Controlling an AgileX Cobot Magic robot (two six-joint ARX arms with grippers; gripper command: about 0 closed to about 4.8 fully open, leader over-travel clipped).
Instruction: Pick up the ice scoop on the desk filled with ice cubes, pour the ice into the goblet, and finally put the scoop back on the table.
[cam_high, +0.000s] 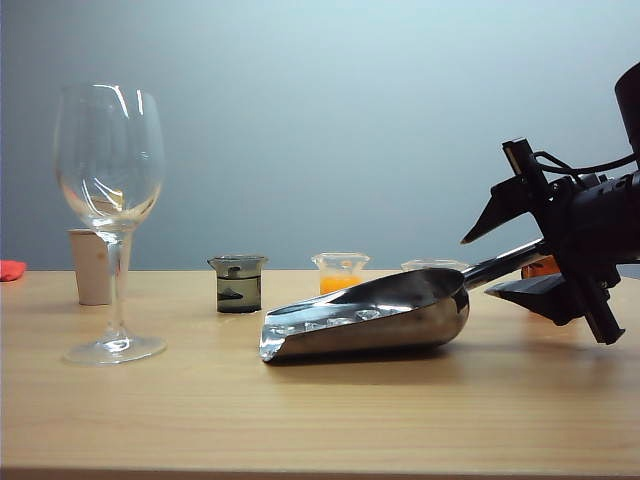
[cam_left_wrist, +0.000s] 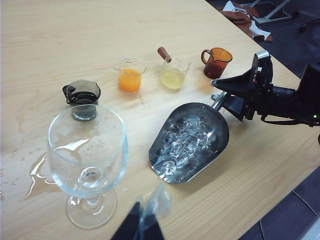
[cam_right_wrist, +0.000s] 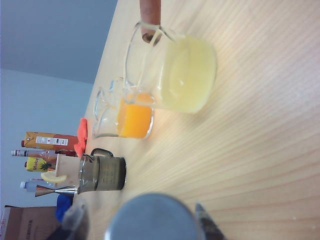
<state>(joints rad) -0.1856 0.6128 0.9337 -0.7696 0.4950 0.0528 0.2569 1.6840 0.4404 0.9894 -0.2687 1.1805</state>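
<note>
The ice scoop (cam_high: 400, 310) lies on the desk (cam_high: 320, 420) right of centre, mouth toward the goblet, with ice cubes (cam_high: 330, 322) in its bowl. In the left wrist view the ice cubes (cam_left_wrist: 187, 142) cover only part of the scoop's bottom. The goblet (cam_high: 110, 180) stands upright and empty at the left. My right gripper (cam_high: 478, 265) reaches in from the right, its jaws either side of the tubular handle (cam_right_wrist: 150, 220), with a gap showing on one side. My left gripper (cam_left_wrist: 142, 220) hovers near the goblet (cam_left_wrist: 87, 150), fingers together, holding nothing.
Behind the scoop stand a dark beaker (cam_high: 238, 285), an orange-filled beaker (cam_high: 340, 272), a pale-yellow beaker (cam_left_wrist: 175, 75) and an amber jug (cam_left_wrist: 216, 61). A beige cup (cam_high: 92, 265) sits behind the goblet. Spilled water (cam_left_wrist: 35, 175) lies by the goblet's foot. The desk edge runs close behind the right arm.
</note>
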